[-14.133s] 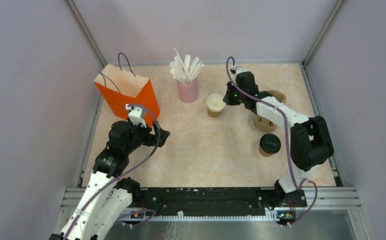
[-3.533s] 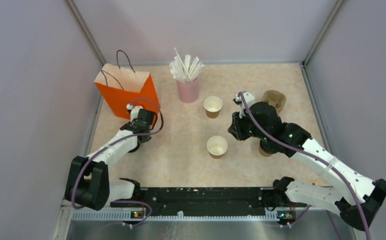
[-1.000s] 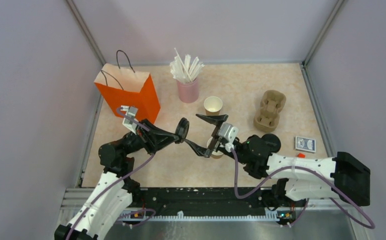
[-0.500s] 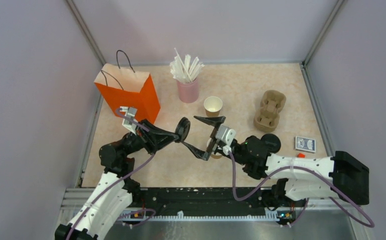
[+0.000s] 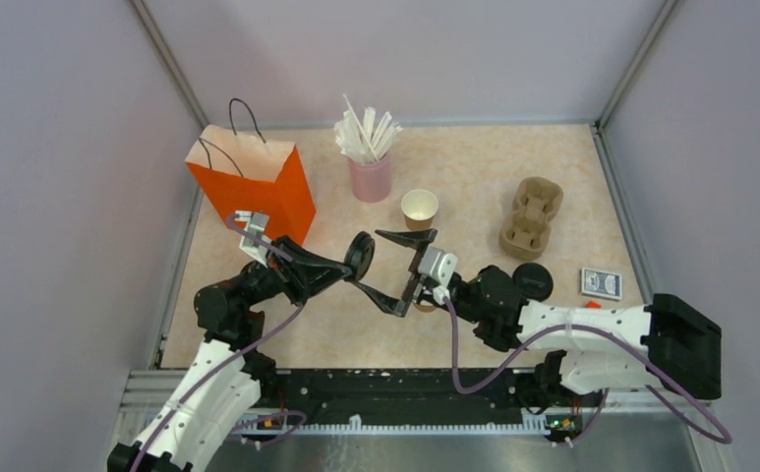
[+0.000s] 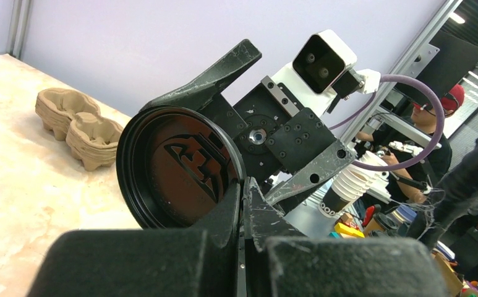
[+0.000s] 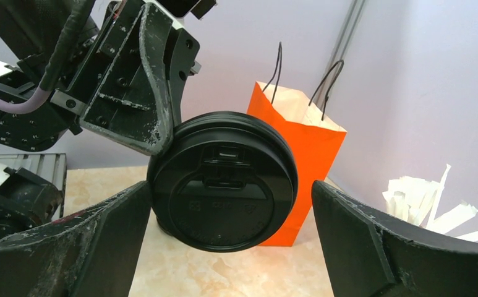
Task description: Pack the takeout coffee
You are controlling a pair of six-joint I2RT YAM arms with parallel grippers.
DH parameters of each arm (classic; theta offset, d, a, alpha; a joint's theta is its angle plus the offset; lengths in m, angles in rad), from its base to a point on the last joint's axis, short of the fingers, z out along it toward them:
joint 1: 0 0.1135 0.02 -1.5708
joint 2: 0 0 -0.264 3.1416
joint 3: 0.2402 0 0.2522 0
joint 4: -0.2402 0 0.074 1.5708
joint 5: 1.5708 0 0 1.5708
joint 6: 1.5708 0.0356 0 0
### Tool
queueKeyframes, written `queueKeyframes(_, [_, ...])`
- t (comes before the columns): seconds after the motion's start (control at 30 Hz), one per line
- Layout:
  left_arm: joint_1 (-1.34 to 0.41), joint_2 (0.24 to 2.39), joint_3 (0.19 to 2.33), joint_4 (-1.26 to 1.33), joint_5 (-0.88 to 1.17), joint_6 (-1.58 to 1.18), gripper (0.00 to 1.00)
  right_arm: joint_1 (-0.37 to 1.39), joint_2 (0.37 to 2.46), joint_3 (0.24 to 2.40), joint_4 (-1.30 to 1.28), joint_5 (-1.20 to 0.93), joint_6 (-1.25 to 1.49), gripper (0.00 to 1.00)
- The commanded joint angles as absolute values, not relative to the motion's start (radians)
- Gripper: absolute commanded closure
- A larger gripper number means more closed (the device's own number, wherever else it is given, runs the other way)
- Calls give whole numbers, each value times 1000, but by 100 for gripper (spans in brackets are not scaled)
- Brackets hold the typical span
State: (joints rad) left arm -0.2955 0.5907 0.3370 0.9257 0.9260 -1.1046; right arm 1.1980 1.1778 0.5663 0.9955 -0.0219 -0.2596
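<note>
My left gripper [image 5: 352, 264] is shut on the rim of a round black lid [image 5: 361, 255], held on edge above the table. In the left wrist view the lid [image 6: 180, 167] stands just beyond my shut fingertips [image 6: 243, 185]. My right gripper [image 5: 369, 260] is open, one finger on each side of the lid [image 7: 224, 179] without touching it. An open brown cup [image 5: 420, 208] stands near the back. A lidded cup [image 5: 532, 281] stands by the right arm. Another open cup [image 5: 425, 305] is mostly hidden under the right wrist.
The orange paper bag [image 5: 253, 187] stands at the back left, behind the lid in the right wrist view [image 7: 310, 142]. A pink cup of white straws [image 5: 369, 162], a tan pulp cup carrier [image 5: 530, 216] and a small blue card box [image 5: 602, 283] are on the table.
My right gripper has crept left, and its open fingers now reach around the lid. The left arm has risen and moved sideways, and its gripper is now shut on the lid.
</note>
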Motion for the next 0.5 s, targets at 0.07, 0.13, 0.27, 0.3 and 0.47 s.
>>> queueKeyframes(0.07, [-298, 578, 340, 963, 925, -1096, 100, 1213, 1194, 622, 1049, -18, -256, 4])
queueKeyframes(0.13, [-299, 579, 336, 981, 921, -1107, 100, 1214, 1202, 627, 1046, -20, -255, 4])
queueKeyframes(0.27, [-299, 581, 340, 991, 924, -1118, 100, 1215, 1214, 636, 1039, -22, -250, 3])
queueKeyframes(0.3, [-299, 580, 340, 993, 926, -1118, 100, 1214, 1215, 635, 1042, -22, -248, 3])
queueKeyframes(0.47, [-299, 577, 339, 997, 932, -1120, 100, 1213, 1221, 639, 1045, -28, -250, 3])
